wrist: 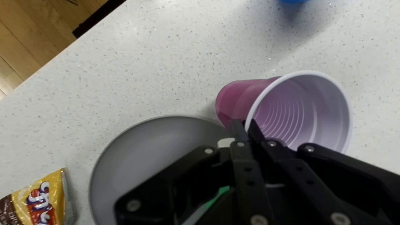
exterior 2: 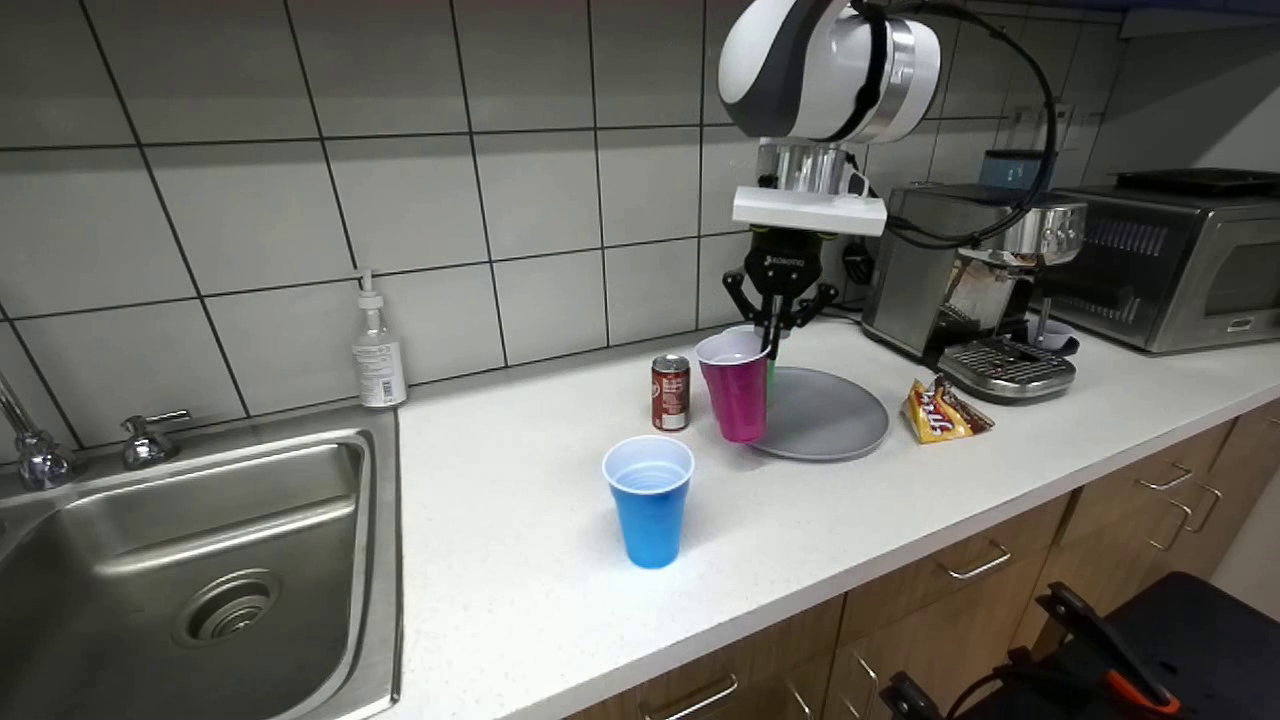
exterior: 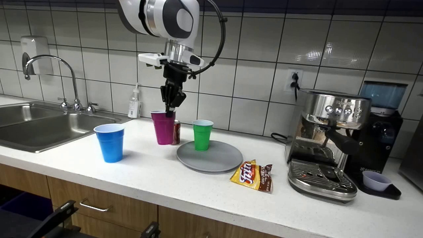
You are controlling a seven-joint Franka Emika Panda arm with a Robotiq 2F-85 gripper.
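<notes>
A magenta plastic cup with a white lining (exterior: 162,129) leans just beside the flat, round grey plate (exterior: 228,159); whether its base touches the white speckled tabletop (exterior: 148,175) cannot be told. The black two-fingered hand (wrist: 246,126) is clenched on one side of its rim. That lopsided pinch seems the main risk: the thin wall could flex, letting the cup swivel or slip. The small green plastic cup (exterior: 202,135), upright on the plate near the hand, could be knocked over by a sideways sweep. The dark red metal can (exterior 2: 671,393), near the plate, could topple if the magenta cup's base swings into it.
</notes>
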